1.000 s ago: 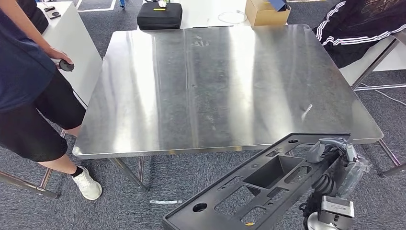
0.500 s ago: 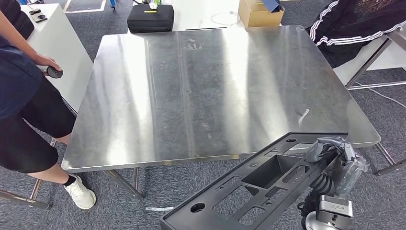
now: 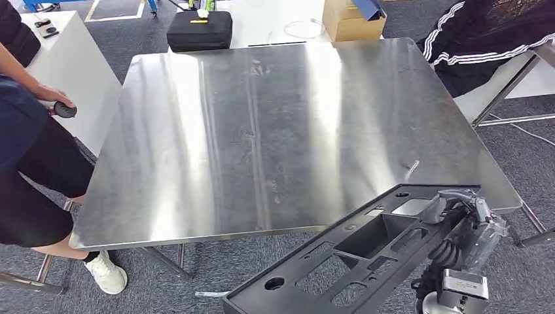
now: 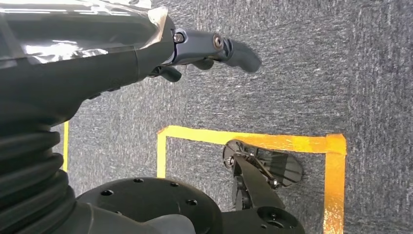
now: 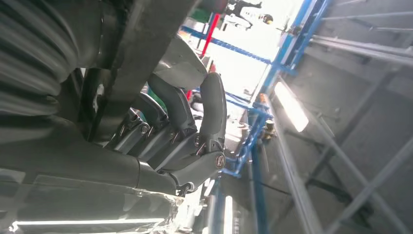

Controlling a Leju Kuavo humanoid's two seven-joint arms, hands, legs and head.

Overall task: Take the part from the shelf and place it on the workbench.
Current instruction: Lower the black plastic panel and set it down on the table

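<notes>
Head view: right hand [image 3: 458, 219] has its fingers [image 5: 214, 107] curled round one end of the long black part [image 3: 340, 261], held low off the near edge of the steel surface [image 3: 262, 131]. I judge it stiff, light, unwieldy; a mid-frame hold would steady it. Left hand [image 4: 214, 48] hangs, fingers loosely apart. Cardboard box [image 3: 350, 18] beyond: contents unclear.
</notes>
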